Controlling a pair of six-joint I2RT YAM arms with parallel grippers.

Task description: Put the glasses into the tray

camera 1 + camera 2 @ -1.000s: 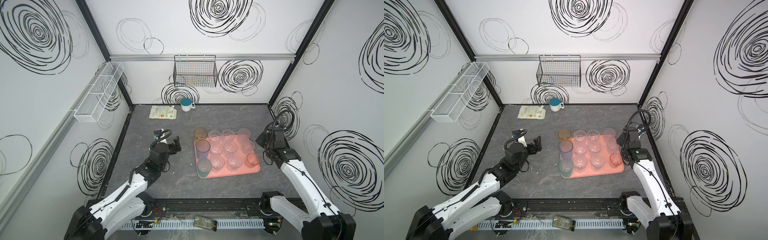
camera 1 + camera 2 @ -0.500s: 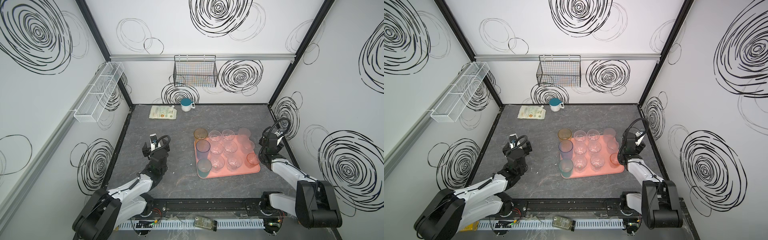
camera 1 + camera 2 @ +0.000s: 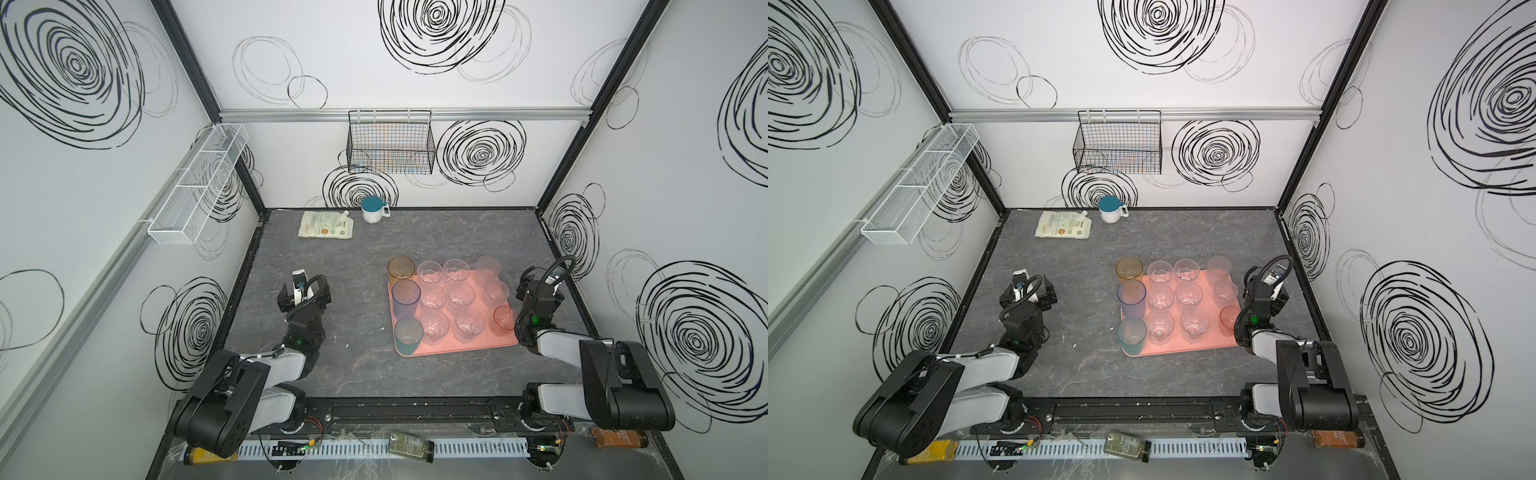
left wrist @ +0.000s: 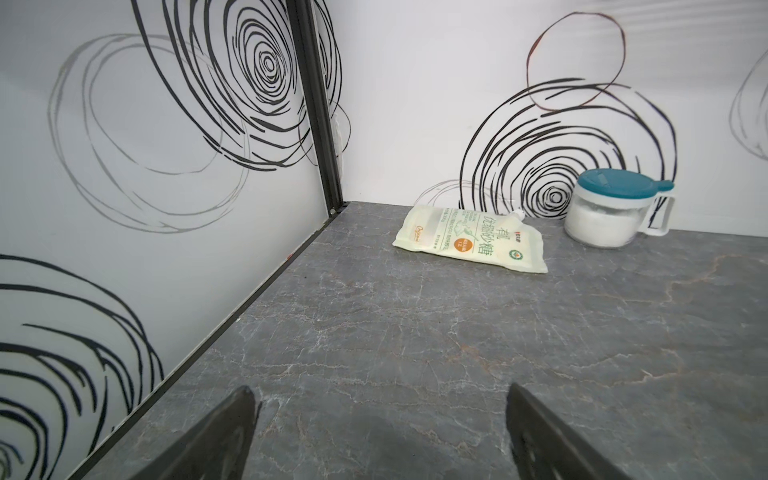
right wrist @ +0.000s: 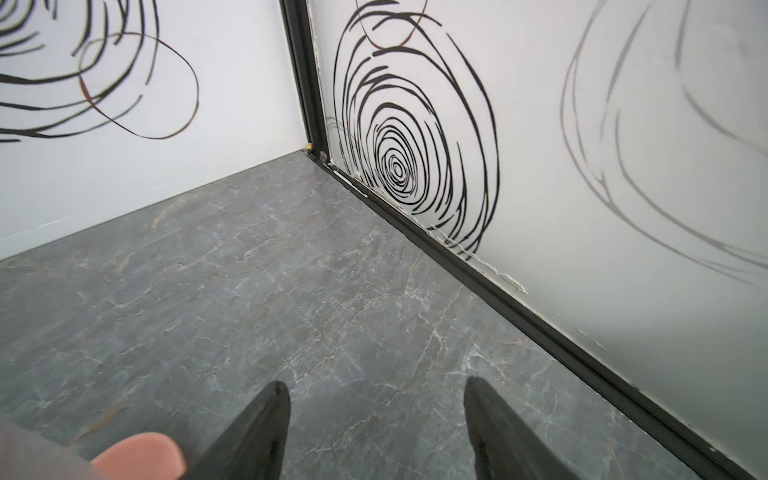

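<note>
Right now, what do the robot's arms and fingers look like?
Both arms match: the left arm and right arm have pale grey-white tube sections joined by chunky black blocks. A black cable loops over each wrist, and a tiny green light glows there. The fingers are dark, flat and pointed.

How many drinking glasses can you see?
12, three rows of four on the salmon-pink rectangular tray: amber tumbler (perhaps off its corner), blue tumbler, teal tumbler at left; six clear tumblers mid-tray; two frosted tumblers and a pink tumbler at right.
</note>
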